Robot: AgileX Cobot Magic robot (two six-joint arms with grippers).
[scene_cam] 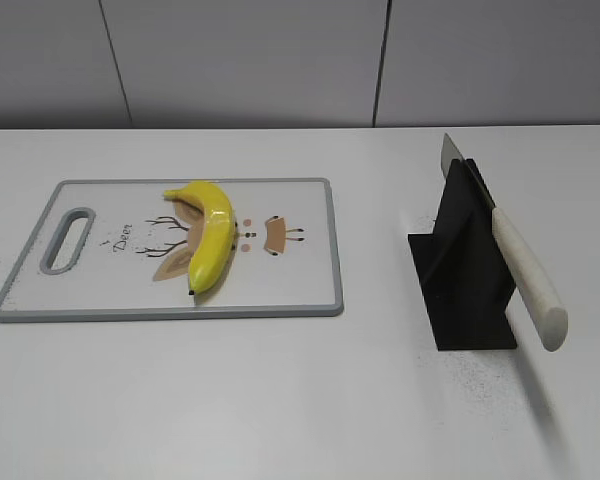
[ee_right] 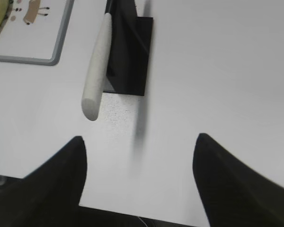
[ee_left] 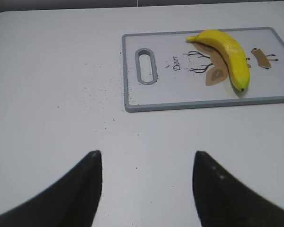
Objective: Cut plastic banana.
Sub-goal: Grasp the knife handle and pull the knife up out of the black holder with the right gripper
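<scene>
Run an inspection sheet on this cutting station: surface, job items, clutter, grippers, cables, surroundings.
Surface: white table, dark specks near the board and the stand.
Job's things: yellow plastic banana lying whole on the white grey-rimmed cutting board; white-handled knife resting tilted in the black knife stand, handle toward the camera.
Clutter: nothing seen.
Grippers: left gripper open, empty, over bare table short of the board; right gripper open, empty, just short of the knife handle.
Cables: a thin light cable past the table edge.
Surroundings: grey panelled wall behind the table.
</scene>
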